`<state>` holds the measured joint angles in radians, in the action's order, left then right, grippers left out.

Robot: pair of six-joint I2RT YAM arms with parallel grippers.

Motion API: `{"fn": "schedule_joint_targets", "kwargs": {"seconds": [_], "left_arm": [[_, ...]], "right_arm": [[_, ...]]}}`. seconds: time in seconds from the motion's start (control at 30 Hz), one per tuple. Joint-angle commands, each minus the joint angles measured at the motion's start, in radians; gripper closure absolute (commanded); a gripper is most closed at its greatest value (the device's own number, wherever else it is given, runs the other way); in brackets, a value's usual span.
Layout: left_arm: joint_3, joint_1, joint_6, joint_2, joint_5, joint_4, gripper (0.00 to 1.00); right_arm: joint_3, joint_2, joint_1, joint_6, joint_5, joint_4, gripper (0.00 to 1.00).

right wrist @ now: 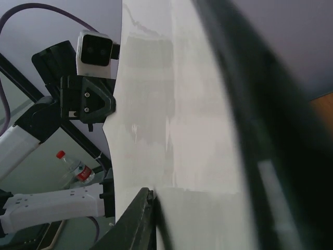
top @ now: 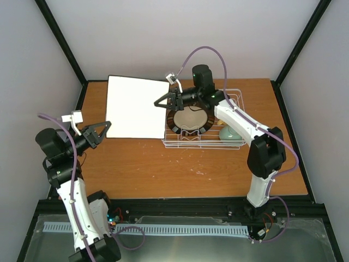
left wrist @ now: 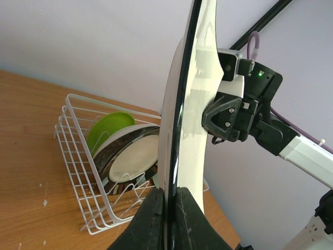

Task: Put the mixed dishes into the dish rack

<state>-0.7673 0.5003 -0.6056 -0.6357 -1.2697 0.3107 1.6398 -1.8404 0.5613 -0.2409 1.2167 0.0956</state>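
Left gripper fingers were clamped on the near edge of the white square plate, seen edge-on between them. Right gripper was pinched on the opposite edge, fingers against both faces as far as visible.

Plate hung between both arms, apparently off the table, just left of the dish rack, in no slot. Rack held the cream plate with dark segmented rim, lime-green plate and mint-green bowl.

Risks:
- Uneven pull between the arms could twist the plate or make it slip.
- The thin edge pinch could fail once one side lets go.
- The plate could knock the cream plate going in.
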Motion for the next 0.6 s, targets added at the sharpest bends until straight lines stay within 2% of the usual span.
{"fn": "schedule_joint_targets", "kwargs": {"seconds": [0.0,0.13,0.43,0.57], "left_arm": [[-0.023,-0.014,-0.051,0.032,-0.072,-0.116,0.99],[-0.008,-0.016,-0.037,0.04,-0.05,-0.104,0.99],[0.016,-0.016,-0.013,0.047,0.026,-0.075,0.7],[0.03,-0.015,-0.01,0.038,0.045,-0.084,0.66]], "right_arm": [[0.021,-0.014,0.084,-0.007,0.065,-0.094,0.97],[0.009,0.015,0.088,0.026,0.039,-0.094,0.97],[-0.024,0.082,0.078,0.098,-0.114,-0.023,0.97],[-0.083,0.105,0.057,0.045,-0.139,-0.093,0.97]]}}
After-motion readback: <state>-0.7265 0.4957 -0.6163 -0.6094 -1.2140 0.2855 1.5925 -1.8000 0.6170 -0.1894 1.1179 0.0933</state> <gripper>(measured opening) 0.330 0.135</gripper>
